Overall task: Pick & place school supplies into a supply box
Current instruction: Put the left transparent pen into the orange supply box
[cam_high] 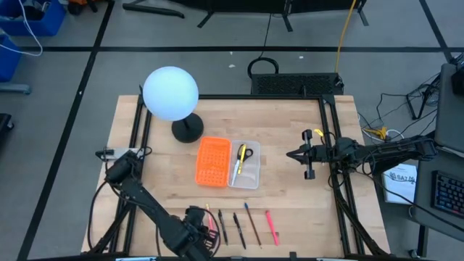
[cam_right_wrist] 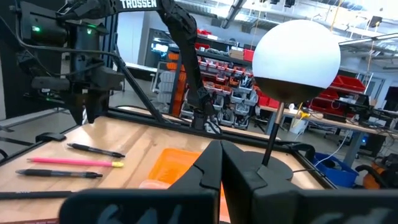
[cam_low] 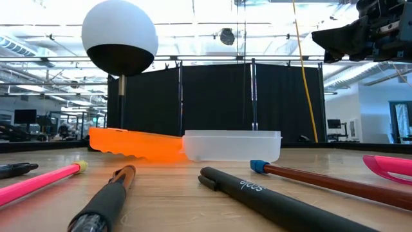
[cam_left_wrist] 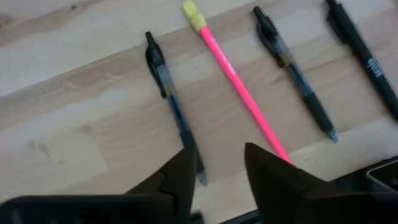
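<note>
High view — left arm runs from its base at the table's left edge toward the near edge, well in front of the box (cam_high: 245, 166); left gripper (cam_high: 205, 220) sits over the left end of the pen row (cam_high: 243, 225). Right arm reaches in level from the right, right gripper (cam_high: 293, 154) just right of the box, off the table. Scissors (cam_high: 242, 154) and a yellow pencil (cam_high: 238, 165) lie inside the box. Orange tray (cam_high: 212, 161) touches the box's left side; globe lamp (cam_high: 171, 94) stands behind it.

Low view — box on the table, orange tray against its left. In front of the box: a black pen with pale lettering, possibly "eJos" (cam_low: 283, 201), a brown pencil with a blue cap (cam_low: 335, 183), a pink pencil (cam_low: 38, 181). Right arm hangs high above the box's right.

Left wrist view — left fingers (cam_left_wrist: 267, 171) stand apart, holding nothing, a hand's width above the table between a black pen (cam_left_wrist: 171, 99) and the pink pencil (cam_left_wrist: 239, 90).

Right wrist view — right fingers (cam_right_wrist: 239, 171) pressed together, empty. "TROSSEN" reads on the left arm (cam_right_wrist: 180, 37) beyond the tray.
</note>
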Tool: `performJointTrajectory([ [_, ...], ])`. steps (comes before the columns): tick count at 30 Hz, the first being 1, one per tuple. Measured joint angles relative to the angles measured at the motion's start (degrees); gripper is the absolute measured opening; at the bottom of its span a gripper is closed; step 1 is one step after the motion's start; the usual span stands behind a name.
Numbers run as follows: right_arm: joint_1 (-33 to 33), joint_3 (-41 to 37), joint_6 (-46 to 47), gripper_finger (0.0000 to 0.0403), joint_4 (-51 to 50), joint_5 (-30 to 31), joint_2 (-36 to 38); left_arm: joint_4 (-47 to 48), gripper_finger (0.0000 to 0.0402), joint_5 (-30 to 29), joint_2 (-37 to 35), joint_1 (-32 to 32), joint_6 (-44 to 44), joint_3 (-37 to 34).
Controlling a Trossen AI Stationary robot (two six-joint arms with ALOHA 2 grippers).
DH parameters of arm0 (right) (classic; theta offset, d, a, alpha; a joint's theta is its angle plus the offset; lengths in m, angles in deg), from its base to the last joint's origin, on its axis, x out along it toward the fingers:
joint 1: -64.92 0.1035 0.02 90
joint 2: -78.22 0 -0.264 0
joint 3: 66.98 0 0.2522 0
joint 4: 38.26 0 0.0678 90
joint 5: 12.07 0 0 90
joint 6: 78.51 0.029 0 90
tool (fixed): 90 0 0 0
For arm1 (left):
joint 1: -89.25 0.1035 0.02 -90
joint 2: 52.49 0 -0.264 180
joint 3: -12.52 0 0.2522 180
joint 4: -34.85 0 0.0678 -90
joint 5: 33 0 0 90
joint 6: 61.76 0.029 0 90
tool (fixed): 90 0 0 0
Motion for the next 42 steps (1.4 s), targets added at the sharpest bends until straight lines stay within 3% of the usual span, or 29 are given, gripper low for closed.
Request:
performJointTrajectory([
  [6, 0.00, 0.00, -0.15, 0.0000, 0.06, 0.00, 0.00, -1.53, 0.0201, 5.29, 0.09, 2.17, -2.54, -3.51],
  [14, 0.00, 0.00, 0.27, 0.0000, 0.07, 0.00, 0.00, -7.68, 0.0204, 11.50, 0.05, 3.44, 1.45, -10.73],
  [25, 0.00, 0.00, 1.99, 0.0000, -0.32, 0.00, -0.02, -20.15, 0.0204, 13.82, -0.48, 4.10, 3.78, -20.11],
  [29, 0.00, 0.00, 2.02, 0.0000, -0.74, 0.00, -0.02, -21.97, 0.0171, 16.76, -0.57, 4.64, 3.78, -22.77],
  [36, 0.00, 0.00, 2.03, 0.0000, -1.75, 0.00, -0.02, -22.48, 0.0035, 17.36, -0.55, 5.17, 5.67, -23.07],
  [42, 0.00, 0.00, 1.95, 0.0000, -2.49, 0.02, -0.02, -21.10, 0.0032, 14.87, -1.27, 5.11, 6.14, -23.10],
])
